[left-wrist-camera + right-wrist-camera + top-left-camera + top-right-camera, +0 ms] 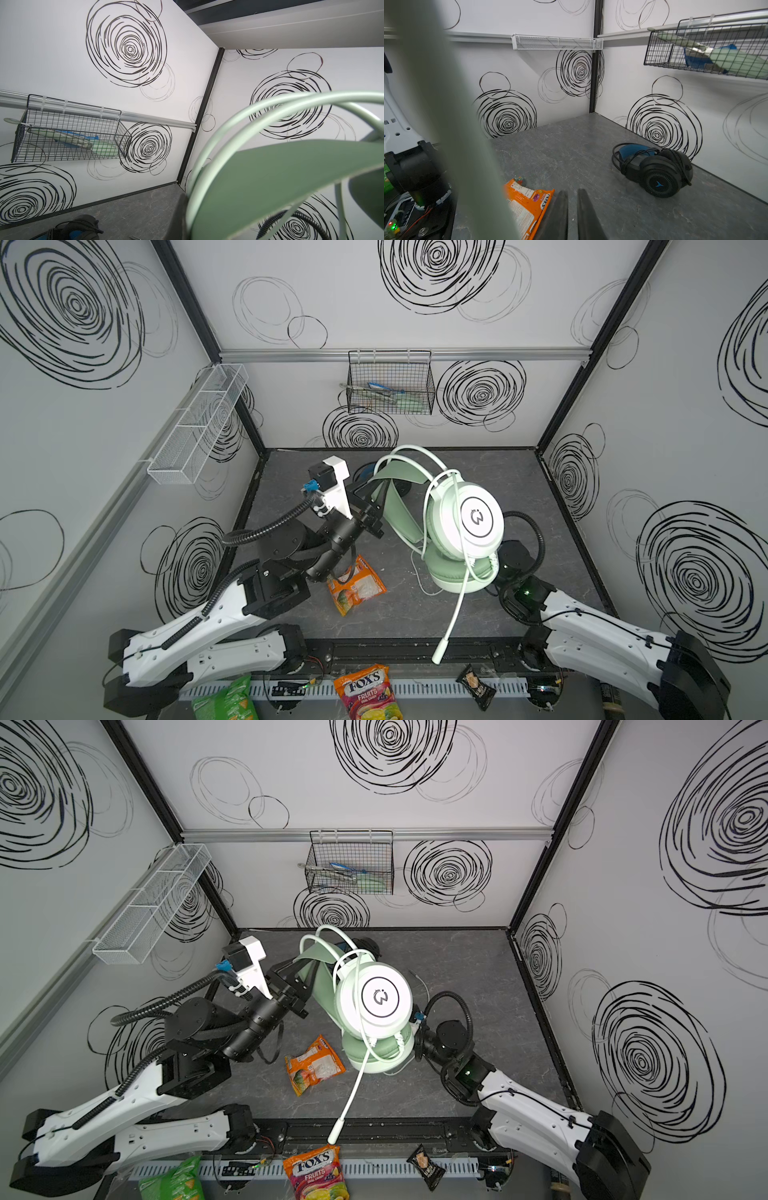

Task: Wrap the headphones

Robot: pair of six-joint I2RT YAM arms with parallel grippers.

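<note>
The bench (519, 497) is a flat slab with a dull, grey, marbled face. Above its middle are the mint-green headphones (465, 522). One glossy round cup with a black ring mark faces up at me, and a soft padded cushion sits below it. I cannot tell whether that lower cup touches the bench. Two thin pale tubes arch over a broad, matte green strap. A stiff white microphone stalk (453, 614) hangs down toward the front edge.

The black headphones (656, 172) lie on the bench near the back wall. They are ribbed and matte, with a blue inner band and a black cord looped around them. A crinkled orange sweet bag (357, 585) lies flat on the bench between my two arms.

My left arm (208, 614) reaches forward with its wrist raised and turned inward. The left fingers (178, 212) are clamped on the green strap. My right arm (602, 626) is low and bent, with its wrist tucked under the mint-green headphones. The right fingers (560, 214) are almost together, and I can see nothing between them.
</note>
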